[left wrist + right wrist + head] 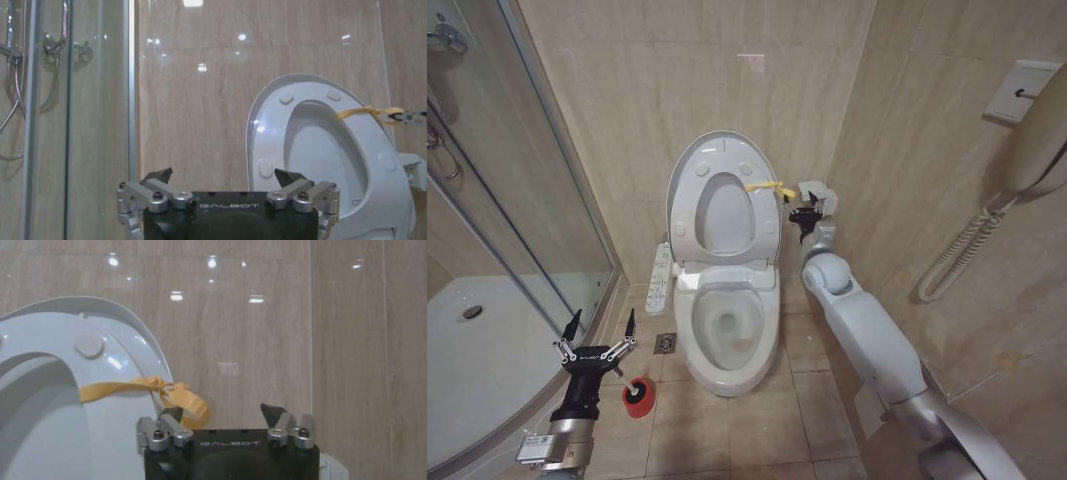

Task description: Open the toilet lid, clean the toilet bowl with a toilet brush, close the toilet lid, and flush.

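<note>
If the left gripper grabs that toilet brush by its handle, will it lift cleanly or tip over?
The toilet brush probably lifts easily: it looks small and light beside the toilet bowl. Its thin handle may flex or slip between the open left gripper. The small round red holder could tip if nudged sideways.

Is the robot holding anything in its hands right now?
No. The left hand is open above the red toilet brush, and the right hand is open beside the yellow tie on the raised toilet lid, not gripping it.
</note>
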